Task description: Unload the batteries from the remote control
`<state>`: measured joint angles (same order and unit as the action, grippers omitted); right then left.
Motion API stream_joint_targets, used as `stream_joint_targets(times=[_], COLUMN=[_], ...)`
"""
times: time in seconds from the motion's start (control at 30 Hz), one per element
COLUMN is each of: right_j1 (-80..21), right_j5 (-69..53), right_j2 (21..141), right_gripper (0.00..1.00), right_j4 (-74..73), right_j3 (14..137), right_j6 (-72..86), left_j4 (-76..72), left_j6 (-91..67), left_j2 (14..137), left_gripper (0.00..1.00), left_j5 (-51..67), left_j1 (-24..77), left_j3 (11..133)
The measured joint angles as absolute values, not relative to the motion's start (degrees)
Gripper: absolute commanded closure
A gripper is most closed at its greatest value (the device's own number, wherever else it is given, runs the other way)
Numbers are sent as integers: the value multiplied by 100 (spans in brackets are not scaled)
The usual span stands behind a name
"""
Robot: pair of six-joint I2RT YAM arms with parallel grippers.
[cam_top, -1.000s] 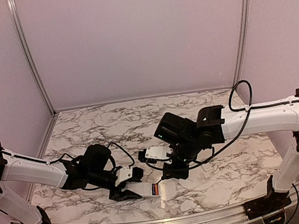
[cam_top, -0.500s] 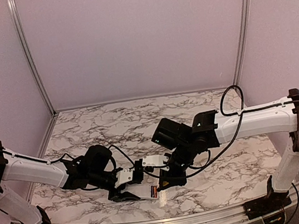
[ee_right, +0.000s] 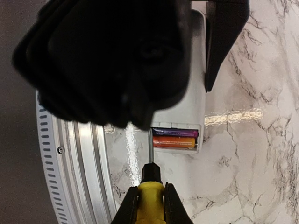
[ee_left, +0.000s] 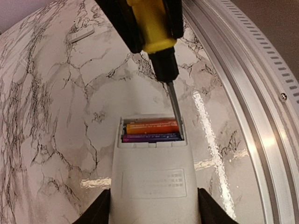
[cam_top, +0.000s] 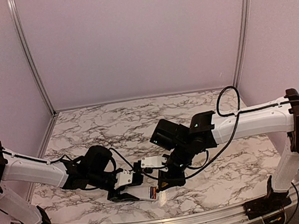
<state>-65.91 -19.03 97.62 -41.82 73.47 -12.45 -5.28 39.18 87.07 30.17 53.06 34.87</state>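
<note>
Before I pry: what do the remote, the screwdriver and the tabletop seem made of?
The remote control looks like matte white plastic, going by its moulded ribbed patch. The screwdriver has a glossy yellow handle and black collar, likely plastic, and a thin grey shaft, likely metal. The tabletop is marble-patterned and glossy, mirroring the lights; stone or laminate, I cannot tell.

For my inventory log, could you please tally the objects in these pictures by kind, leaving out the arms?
batteries: 2, orange and purple
remote control: 1
screwdriver: 1
white cover plate: 1
total: 5
</note>
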Motion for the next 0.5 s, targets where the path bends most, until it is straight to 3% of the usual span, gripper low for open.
stream_joint_targets(times=[0.5], right_j1=[-6440], right_j5=[-1754], right_j2=[9765], right_gripper=[100], right_j4=[-4403], right_j3=[7561], right_j6=[-1024], left_j4=[-541], left_j6=[4252], left_j2=[8586], left_gripper=[100], left_j5=[2676], left_j1=[5317], left_j3=[3588])
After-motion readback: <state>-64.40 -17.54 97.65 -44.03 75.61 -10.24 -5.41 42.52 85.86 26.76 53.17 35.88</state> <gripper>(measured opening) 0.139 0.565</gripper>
